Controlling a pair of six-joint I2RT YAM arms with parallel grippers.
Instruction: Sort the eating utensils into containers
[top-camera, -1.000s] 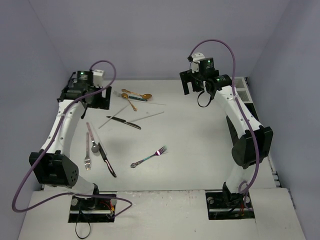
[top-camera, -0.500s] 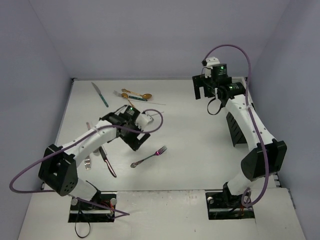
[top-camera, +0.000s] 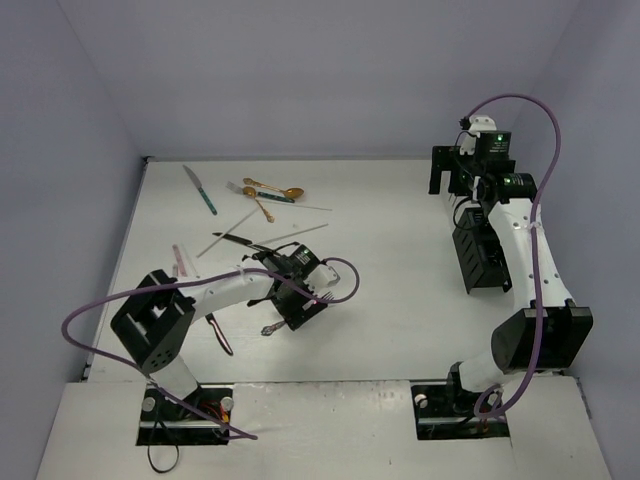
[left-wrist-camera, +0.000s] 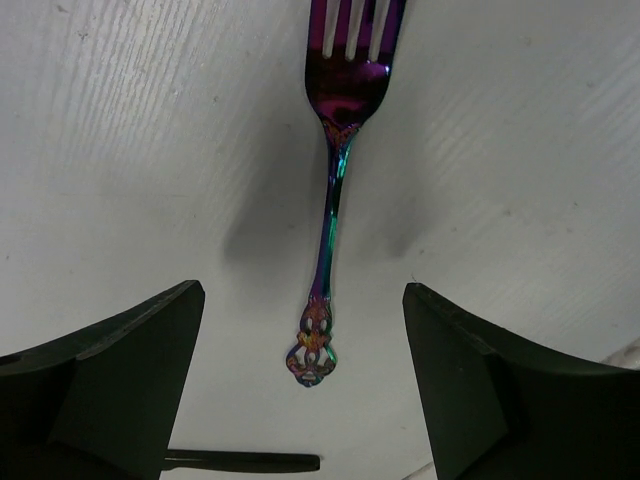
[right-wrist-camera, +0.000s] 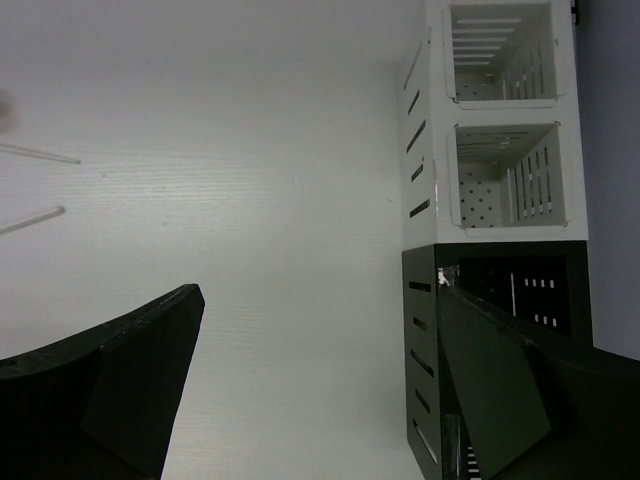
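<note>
An iridescent purple-teal fork (left-wrist-camera: 335, 200) lies flat on the white table, its ornate handle end between the fingers of my left gripper (left-wrist-camera: 303, 300). That gripper is open and hovers just above the fork without touching it. From above, the left gripper (top-camera: 300, 303) covers most of the fork (top-camera: 270, 328). My right gripper (top-camera: 453, 172) is open and empty at the back right, beside the containers. The white container (right-wrist-camera: 505, 120) shows two empty compartments, and the black container (right-wrist-camera: 500, 300) adjoins it. More utensils lie at the back left: a teal-handled knife (top-camera: 200, 188), gold spoons (top-camera: 272, 189), chopsticks (top-camera: 296, 235) and a black-handled knife (top-camera: 245, 243).
A pink-handled spoon (top-camera: 182, 262) and another black-handled knife (top-camera: 219, 336) lie close to the left arm. The black knife's handle (left-wrist-camera: 240, 462) shows just below the left fingers. The black container (top-camera: 480, 255) stands along the table's right edge by the right arm.
My left arm swung from the back-left corner to over the iridescent fork, and the teal-handled knife now lies at the back left. The right arm moved right toward the containers.
</note>
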